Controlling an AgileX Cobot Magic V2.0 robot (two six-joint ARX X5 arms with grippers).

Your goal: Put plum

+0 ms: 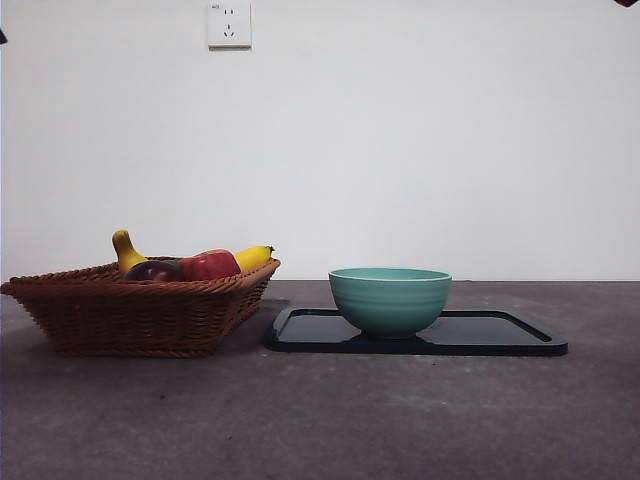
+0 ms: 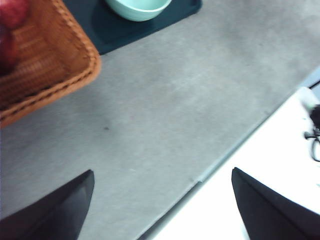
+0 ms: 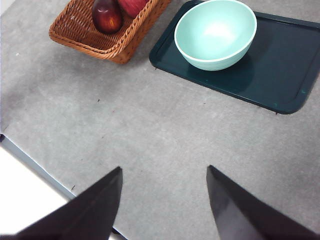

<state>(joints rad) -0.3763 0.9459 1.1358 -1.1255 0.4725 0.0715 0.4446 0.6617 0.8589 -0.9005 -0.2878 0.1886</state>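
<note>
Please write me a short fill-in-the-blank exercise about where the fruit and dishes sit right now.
1. The plum lies in the ____.
2. The bowl stands on a dark ____.
3. The bowl holds ____.
4. Beside the plum, the apple is coloured ____.

Missing words: basket; tray; nothing; red

The front camera sits low, looking flat across the counter (image 1: 320, 420) at a white wall. Both wrist cameras look down from high up. All three see the basket (image 1: 140, 310) and bowl (image 1: 390, 300).
</note>
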